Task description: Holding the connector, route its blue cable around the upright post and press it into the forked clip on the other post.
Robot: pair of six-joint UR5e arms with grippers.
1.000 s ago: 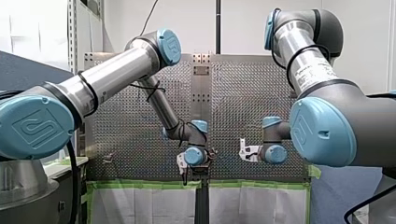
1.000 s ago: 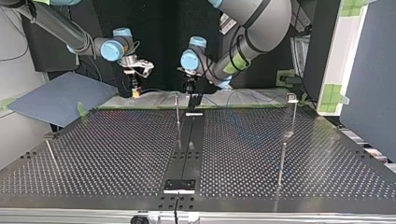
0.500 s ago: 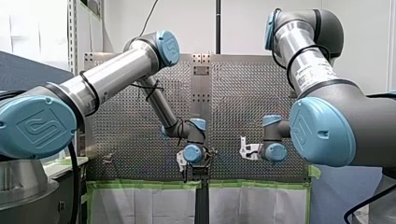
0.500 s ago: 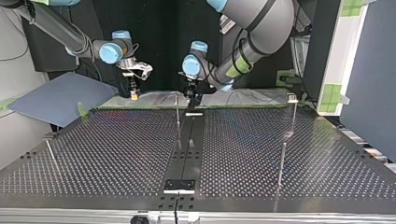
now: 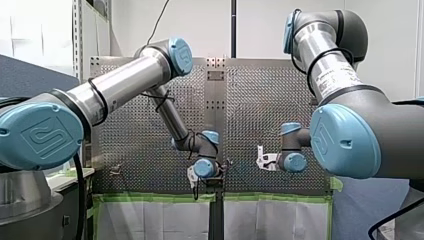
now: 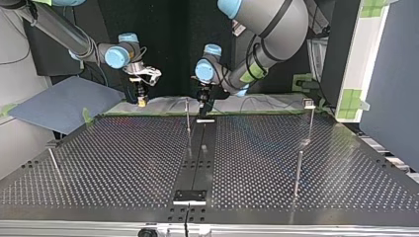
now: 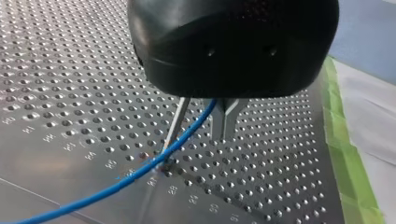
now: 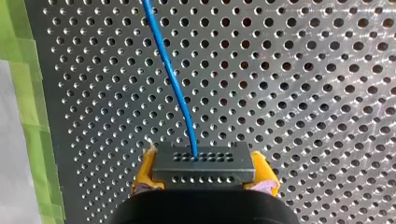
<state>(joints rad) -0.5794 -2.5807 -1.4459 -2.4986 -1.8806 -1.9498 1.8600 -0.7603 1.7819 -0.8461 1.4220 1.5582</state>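
Observation:
In the right wrist view my right gripper (image 8: 204, 171) is shut with its yellow pads (image 8: 145, 171) on a dark grey connector (image 8: 204, 161). The blue cable (image 8: 170, 74) leaves the connector and runs ahead over the perforated table. In the left wrist view my black left gripper (image 7: 224, 136) has its metal fingers closed together. The blue cable (image 7: 140, 175) comes out near their base. It slants down past a thin upright post (image 7: 175, 128) just beside the fingers. In the top view my left gripper (image 6: 203, 101) hangs right by that post (image 6: 188, 118), and my right gripper (image 6: 142, 101) is further left.
More thin posts stand on the table (image 6: 123, 163): one with a small head (image 6: 308, 103) at the top view's right, one nearer (image 6: 298, 173), and one at its left (image 6: 53, 160). Green tape (image 7: 345, 154) marks the table's edge near both grippers, with white sheeting beyond it.
My left gripper has dropped a little and edged away from the upright post. The left arm's elbow has shifted. My right gripper has hardly moved and keeps hold of the connector.

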